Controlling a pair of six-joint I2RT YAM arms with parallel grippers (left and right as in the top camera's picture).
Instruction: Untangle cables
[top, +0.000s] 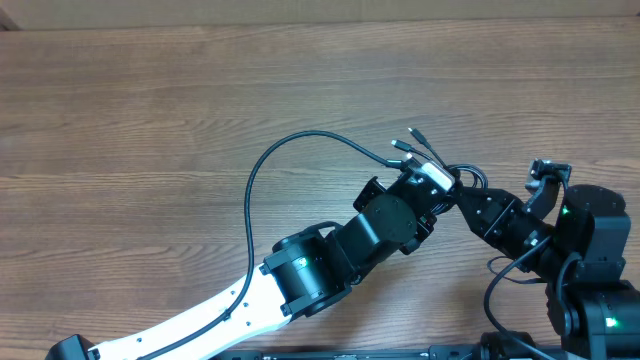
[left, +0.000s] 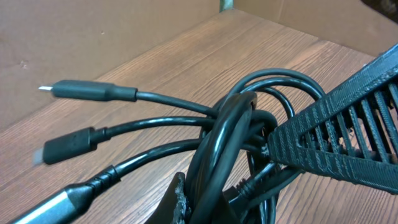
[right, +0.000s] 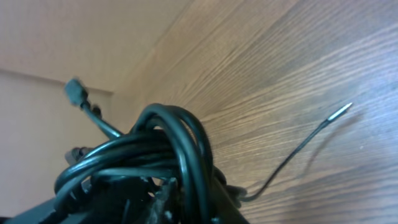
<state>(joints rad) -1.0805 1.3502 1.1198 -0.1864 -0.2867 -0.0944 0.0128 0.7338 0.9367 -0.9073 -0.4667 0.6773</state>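
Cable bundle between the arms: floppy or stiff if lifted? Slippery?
Probably floppy and light: the cable bundle is thin cords in loose loops. The glossy jackets may slip; the plug ends could snag.

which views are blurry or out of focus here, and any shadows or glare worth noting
Overhead: sharp and evenly lit across the table. Left wrist: the cables are crisp, but the silver plug in the bottom-left corner is blurred. Right wrist: the bundle close to the lens is soft, the far plug is blurred, and the thin wire casts a faint shadow on the wood.
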